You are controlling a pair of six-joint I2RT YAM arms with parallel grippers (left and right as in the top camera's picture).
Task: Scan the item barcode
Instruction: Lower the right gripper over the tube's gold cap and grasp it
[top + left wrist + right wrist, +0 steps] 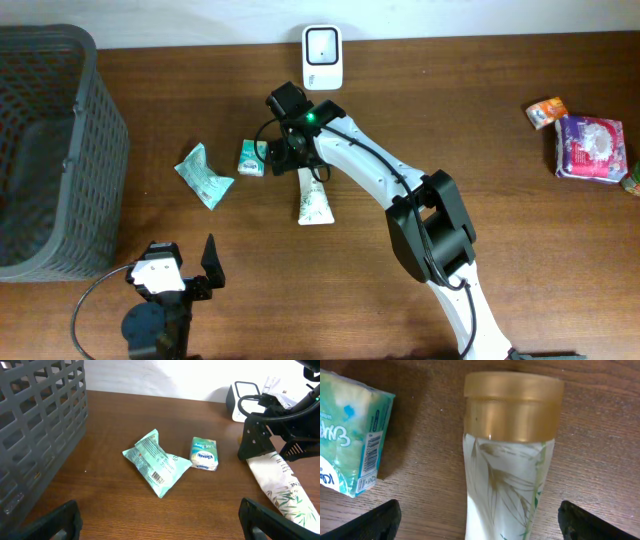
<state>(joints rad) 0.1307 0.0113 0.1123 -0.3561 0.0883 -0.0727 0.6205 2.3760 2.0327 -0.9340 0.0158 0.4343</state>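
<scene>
Toward the desk's (480, 120) back edge, your right gripper (479, 515) straddles the tube (507, 470), fingers released. Your left gripper (160, 510) is spread wide, empty.

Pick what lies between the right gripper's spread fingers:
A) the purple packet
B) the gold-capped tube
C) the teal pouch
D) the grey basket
B: the right wrist view shows the gold-capped tube lying between the fingers of the right gripper, which stand open on either side of it without touching it.
</scene>
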